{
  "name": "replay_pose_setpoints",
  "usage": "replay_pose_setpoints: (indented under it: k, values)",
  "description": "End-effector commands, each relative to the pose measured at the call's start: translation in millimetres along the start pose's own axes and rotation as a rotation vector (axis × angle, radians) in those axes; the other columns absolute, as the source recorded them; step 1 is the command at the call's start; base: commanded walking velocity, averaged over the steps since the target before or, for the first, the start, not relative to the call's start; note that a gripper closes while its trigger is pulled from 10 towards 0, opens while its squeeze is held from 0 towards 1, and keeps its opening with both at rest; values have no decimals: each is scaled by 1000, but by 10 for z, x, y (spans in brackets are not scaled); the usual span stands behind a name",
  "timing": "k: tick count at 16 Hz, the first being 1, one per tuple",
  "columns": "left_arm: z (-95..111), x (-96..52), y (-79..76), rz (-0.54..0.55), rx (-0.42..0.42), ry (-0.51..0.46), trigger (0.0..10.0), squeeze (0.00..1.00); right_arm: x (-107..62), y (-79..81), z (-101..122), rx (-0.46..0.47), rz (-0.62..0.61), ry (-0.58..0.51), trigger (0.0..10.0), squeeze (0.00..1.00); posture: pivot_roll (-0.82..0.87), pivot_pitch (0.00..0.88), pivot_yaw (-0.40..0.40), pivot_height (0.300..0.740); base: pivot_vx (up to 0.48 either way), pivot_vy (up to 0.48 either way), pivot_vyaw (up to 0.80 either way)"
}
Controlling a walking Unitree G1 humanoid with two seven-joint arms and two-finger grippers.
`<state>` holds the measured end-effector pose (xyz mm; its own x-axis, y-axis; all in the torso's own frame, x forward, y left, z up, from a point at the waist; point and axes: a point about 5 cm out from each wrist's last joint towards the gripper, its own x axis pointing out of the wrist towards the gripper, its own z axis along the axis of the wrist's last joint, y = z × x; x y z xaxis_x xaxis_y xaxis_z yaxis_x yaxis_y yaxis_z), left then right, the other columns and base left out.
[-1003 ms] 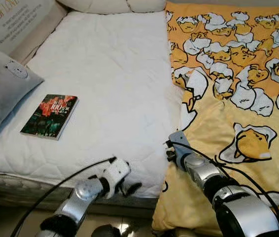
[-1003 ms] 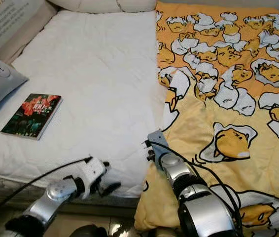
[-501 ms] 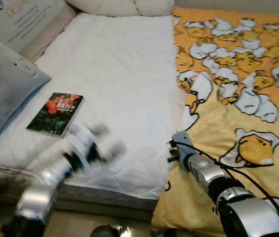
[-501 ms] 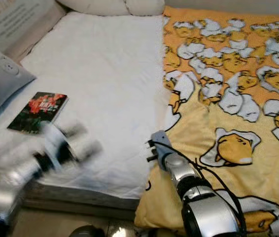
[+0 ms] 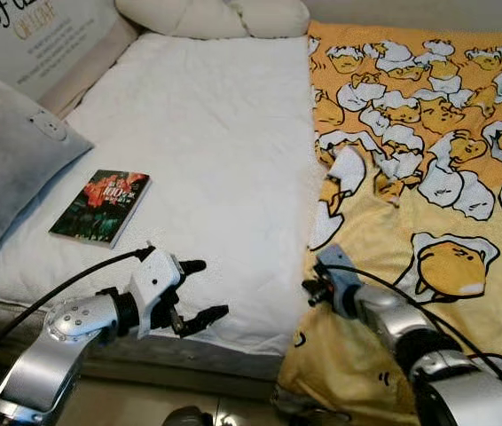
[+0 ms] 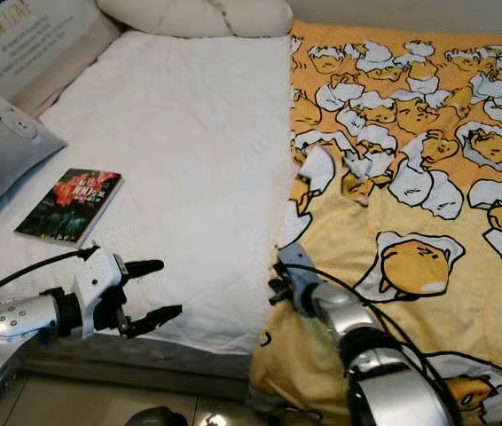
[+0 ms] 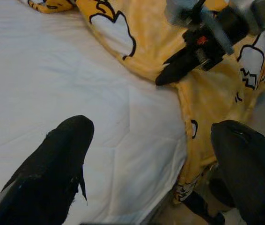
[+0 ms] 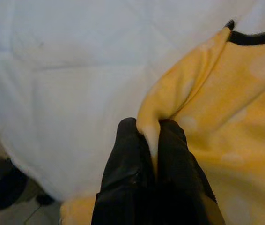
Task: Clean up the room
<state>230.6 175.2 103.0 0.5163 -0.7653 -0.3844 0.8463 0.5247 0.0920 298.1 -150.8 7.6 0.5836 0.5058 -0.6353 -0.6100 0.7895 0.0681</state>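
A bed (image 5: 224, 142) with a white quilted mattress cover spans most of the frame. A yellow blanket (image 5: 428, 177) printed with egg cartoon figures covers its right half and hangs over the near edge. A book (image 5: 100, 207) lies flat at centre left, just beside a grey cushion (image 5: 7, 169) at the left edge. A cream pillow (image 5: 215, 16) sits at the top.

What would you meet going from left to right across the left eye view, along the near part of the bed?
Grey pillow → book → left pincer → right pincer, pinching the blanket's edge → yellow blanket.
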Motion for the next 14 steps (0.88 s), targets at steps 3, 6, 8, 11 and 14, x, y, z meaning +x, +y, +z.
replay_pose_setpoints:
  k: [3, 6, 8, 11, 14]
  values:
    - [-22, -24, -48, -23, -11, 21, 10000, 0, -239, 273, 95, -131, 436, -87, 0, 0, 46, 19, 20, 740, 0, 0, 0]
    - [-53, -43, -53, -27, -18, 33, 10000, 0, -479, 418, -38, -206, 617, -22, 0, 0, 42, 15, 19, 740, 0, 0, 0]
    - [-68, -46, -56, -32, -16, 41, 10000, 0, -528, 453, -91, -212, 615, 3, 0, 0, 40, 14, 22, 740, 0, 0, 0]
    - [-100, -38, -53, -40, -9, 50, 10000, 0, -529, 509, -68, -196, 560, -1, 10000, 0, 39, 11, 26, 740, 0, 0, 0]
    - [-136, -27, -40, -36, -6, 56, 10000, 0, -531, 555, -40, -116, 572, -17, 10000, 1000, 40, 0, 26, 740, 0, 0, 0]
